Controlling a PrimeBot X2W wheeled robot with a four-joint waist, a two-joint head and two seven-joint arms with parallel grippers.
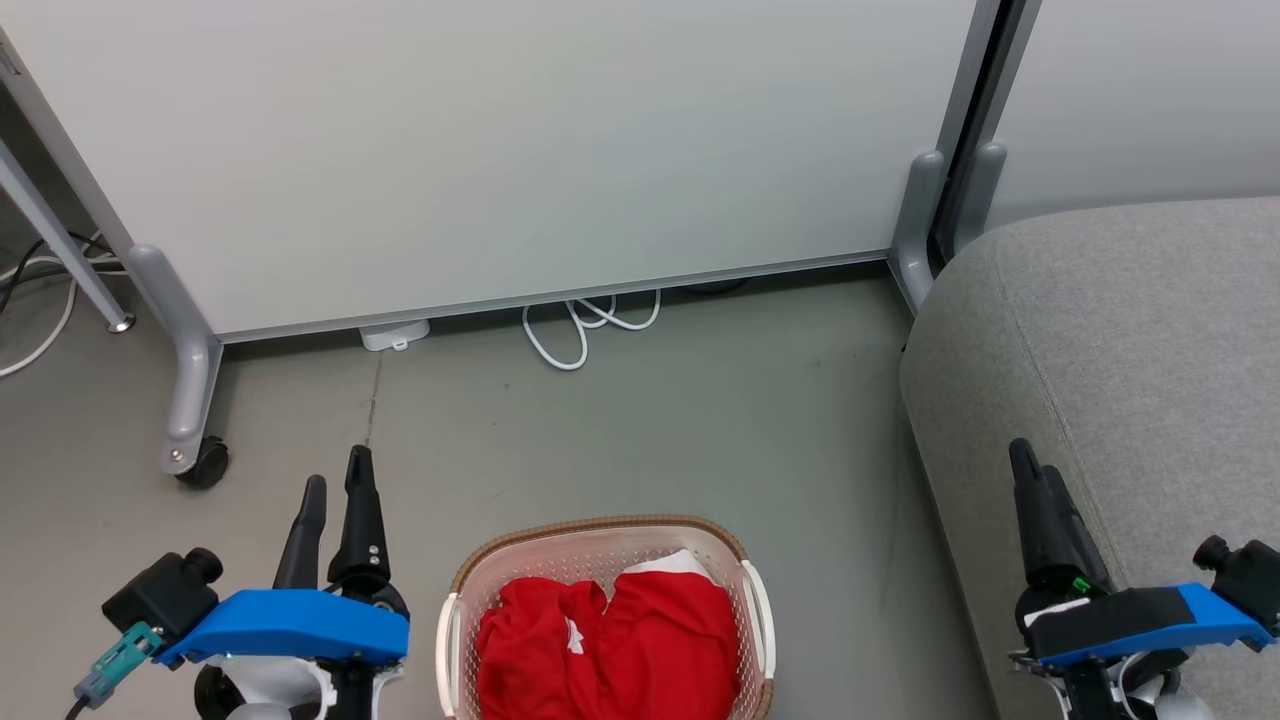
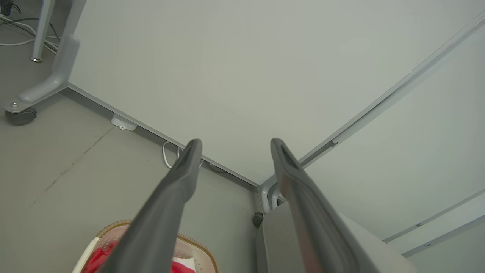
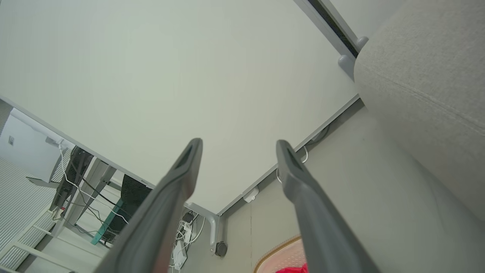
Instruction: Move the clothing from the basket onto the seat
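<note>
Red clothing (image 1: 610, 645) with white parts lies bunched inside the cream basket (image 1: 600, 531), which stands on the floor at the bottom centre of the head view. The grey seat (image 1: 1130, 370) fills the right side. My left gripper (image 1: 338, 482) hangs open left of the basket, nothing between its fingers. My right gripper (image 1: 1030, 464) is over the seat's left edge, right of the basket, and its wrist view shows it open (image 3: 238, 146). A slice of basket rim (image 2: 201, 246) and red cloth (image 2: 96, 258) shows under the left fingers (image 2: 178, 178).
A pale partition panel (image 1: 500, 150) on grey castor legs (image 1: 190, 400) stands behind the basket. White cables (image 1: 585, 325) loop on the floor under it. Bare grey floor (image 1: 700, 420) lies between panel, basket and seat. A desk leg (image 1: 60, 250) and more cables sit far left.
</note>
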